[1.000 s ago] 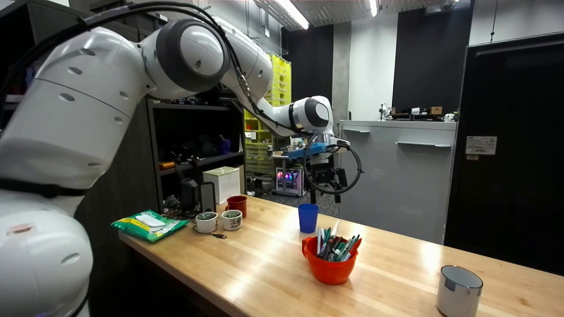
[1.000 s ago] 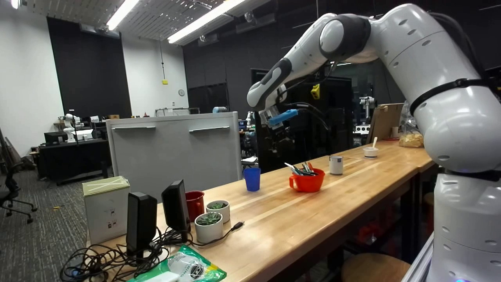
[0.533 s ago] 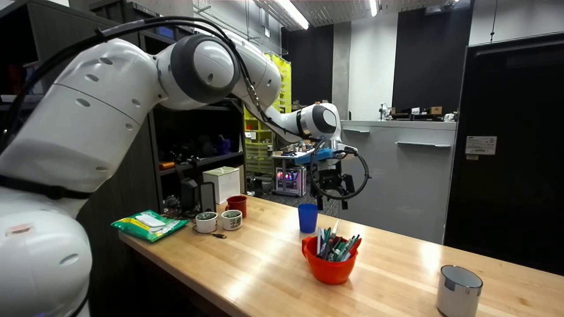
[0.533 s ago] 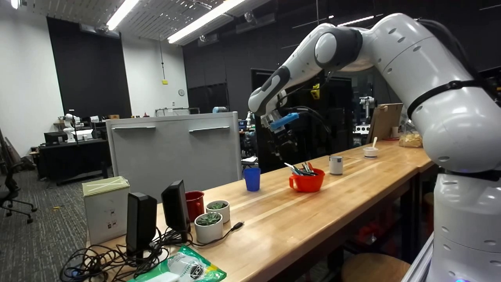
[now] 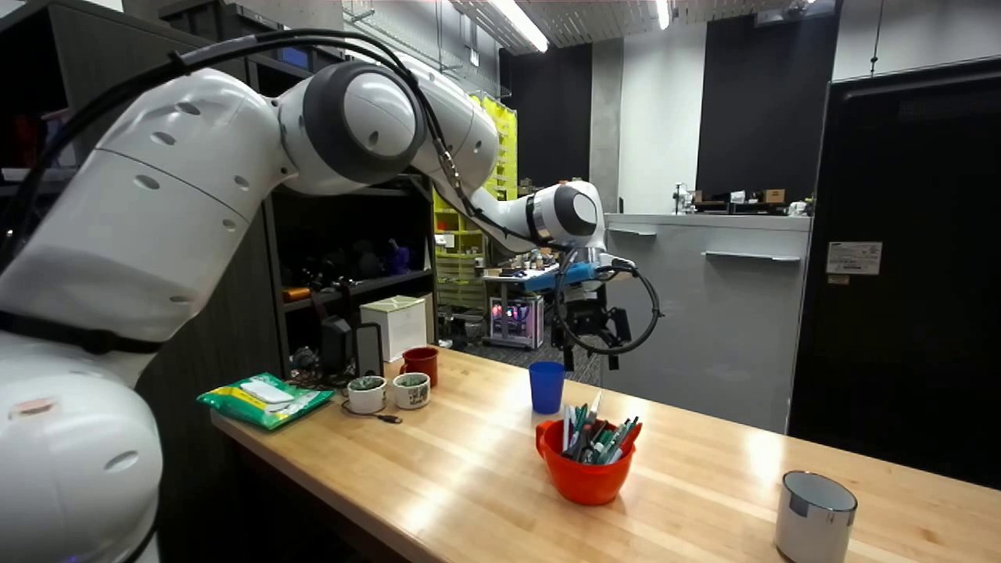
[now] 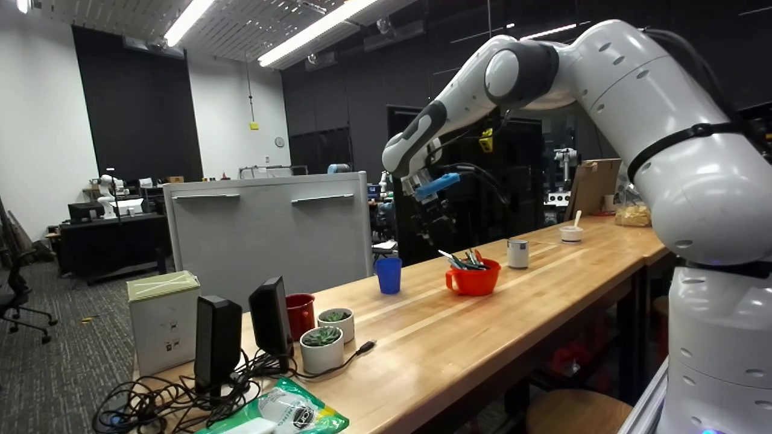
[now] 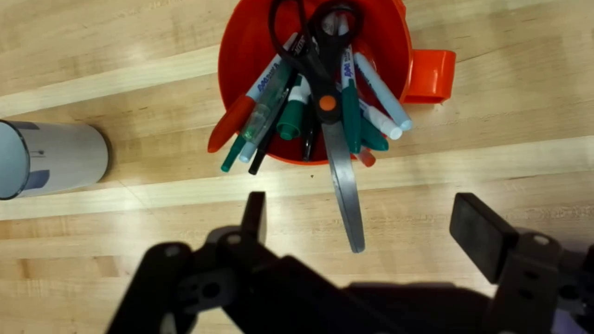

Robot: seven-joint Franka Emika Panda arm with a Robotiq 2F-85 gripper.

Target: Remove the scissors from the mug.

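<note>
My gripper (image 5: 591, 360) has come lower since a second ago; fingers (image 7: 482, 236) spread, holding nothing. The scissors (image 7: 335, 134) lean handles-down in the mug (image 5: 588, 482) among pens (image 7: 351, 116), blade (image 7: 345, 195) jutting out. Height is hard to judge, so I should descend slowly, pinch the blade squarely and lift along its slant

A robot arm (image 6: 651, 90) and apparently 2 distant arms (image 6: 106, 194) mark a lab.

Grey carpet (image 6: 72, 380), white wall (image 6: 39, 126)
</note>
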